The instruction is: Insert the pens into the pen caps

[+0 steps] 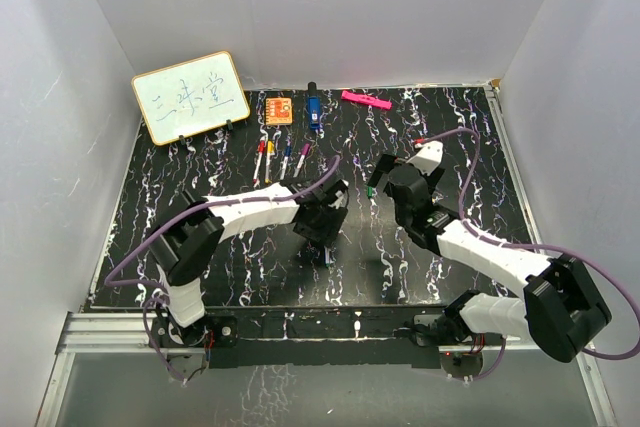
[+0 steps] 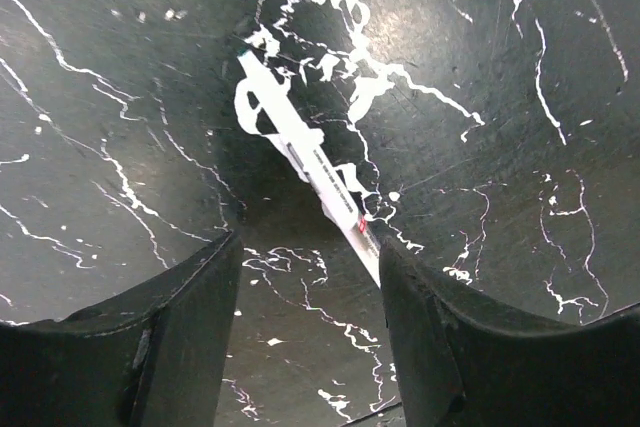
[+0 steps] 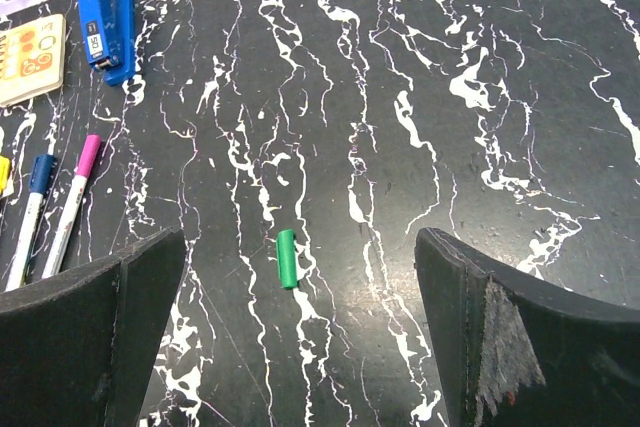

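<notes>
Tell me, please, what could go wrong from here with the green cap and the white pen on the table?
1. The green cap lies flat on the table, beyond the open fingers of the right hand. It is small and round, so it may roll away when they close on it.
2. The white pen lies diagonally, one end close beside one finger of the left hand. Closing may spin it instead of gripping it.

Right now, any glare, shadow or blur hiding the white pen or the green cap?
Left wrist view: thin white-barrelled pen sharp, soft shadow dimming the black white-veined table around it, no glare on it. Right wrist view: short green plastic cap crisp, evenly lit. Top external view: that cap is a tiny speck, detail too small.
</notes>
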Action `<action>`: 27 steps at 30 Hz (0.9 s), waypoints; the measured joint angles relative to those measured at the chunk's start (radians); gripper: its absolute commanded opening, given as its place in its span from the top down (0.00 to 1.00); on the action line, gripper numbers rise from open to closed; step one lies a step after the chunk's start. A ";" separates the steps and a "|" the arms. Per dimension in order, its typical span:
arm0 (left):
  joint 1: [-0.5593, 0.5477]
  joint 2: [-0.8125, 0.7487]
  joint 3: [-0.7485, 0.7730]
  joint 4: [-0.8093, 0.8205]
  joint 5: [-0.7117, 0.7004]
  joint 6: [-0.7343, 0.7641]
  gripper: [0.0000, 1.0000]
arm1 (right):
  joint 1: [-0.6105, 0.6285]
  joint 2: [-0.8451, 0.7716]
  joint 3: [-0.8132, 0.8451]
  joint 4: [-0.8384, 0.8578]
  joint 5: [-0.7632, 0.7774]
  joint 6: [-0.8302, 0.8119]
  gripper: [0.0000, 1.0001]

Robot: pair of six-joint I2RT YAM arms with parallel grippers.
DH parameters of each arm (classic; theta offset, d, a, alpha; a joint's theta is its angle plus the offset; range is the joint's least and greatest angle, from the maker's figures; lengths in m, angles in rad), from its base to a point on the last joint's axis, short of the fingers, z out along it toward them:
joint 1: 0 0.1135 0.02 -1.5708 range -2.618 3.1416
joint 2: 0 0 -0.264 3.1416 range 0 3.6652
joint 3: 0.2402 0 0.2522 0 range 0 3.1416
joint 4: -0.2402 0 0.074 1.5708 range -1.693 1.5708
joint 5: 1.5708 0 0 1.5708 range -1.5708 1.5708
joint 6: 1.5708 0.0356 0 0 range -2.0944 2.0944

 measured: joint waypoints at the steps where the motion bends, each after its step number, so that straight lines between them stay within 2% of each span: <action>1: -0.012 0.013 0.005 -0.008 -0.004 -0.003 0.43 | -0.002 -0.005 -0.005 0.000 0.001 0.000 0.02; 6: -0.029 0.028 0.038 -0.042 -0.039 -0.016 0.42 | -0.010 -0.024 -0.021 0.006 -0.001 0.007 0.02; 19: -0.031 0.089 0.053 -0.008 -0.056 -0.053 0.43 | -0.012 -0.027 -0.028 0.026 -0.031 0.016 0.02; 22: -0.031 0.097 0.063 -0.012 -0.073 -0.053 0.49 | -0.012 -0.027 -0.035 0.031 -0.039 0.017 0.02; 25: -0.032 0.113 0.080 -0.033 -0.100 -0.052 0.64 | -0.012 -0.027 -0.035 0.034 -0.045 0.019 0.02; 27: -0.034 0.124 0.092 -0.048 -0.121 -0.051 0.69 | -0.012 -0.027 -0.035 0.034 -0.047 0.019 0.02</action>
